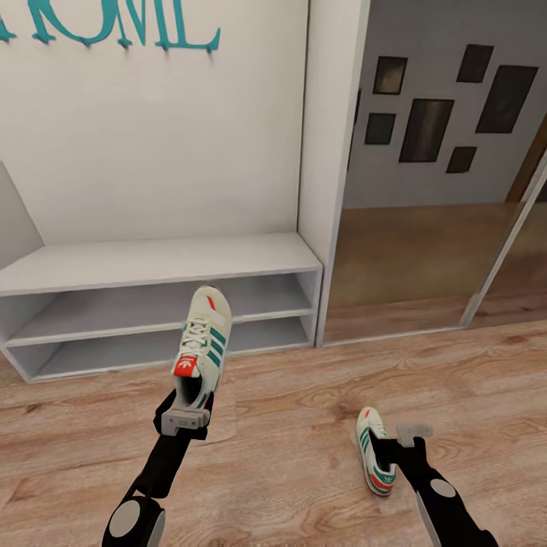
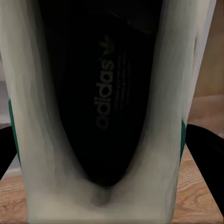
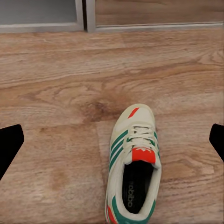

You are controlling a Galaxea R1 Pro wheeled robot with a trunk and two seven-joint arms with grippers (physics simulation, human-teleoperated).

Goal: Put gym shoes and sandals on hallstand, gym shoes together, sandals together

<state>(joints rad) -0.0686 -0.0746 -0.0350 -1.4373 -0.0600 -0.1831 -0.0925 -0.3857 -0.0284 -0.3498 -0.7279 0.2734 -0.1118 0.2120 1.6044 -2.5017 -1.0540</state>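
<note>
My left gripper is shut on the heel of one off-white gym shoe with green stripes. It holds the shoe off the floor with the toe toward the grey hallstand. The left wrist view looks down into that shoe's dark insole. The second gym shoe lies on the wood-plank floor at the right. My right gripper hangs open just over its heel end. In the right wrist view this shoe sits between the wide-spread fingertips. The sandals are out of view.
The grey two-slot hallstand with a plain tall back and teal letters stands straight ahead. To its right are a white upright panel and a mirrored sliding door.
</note>
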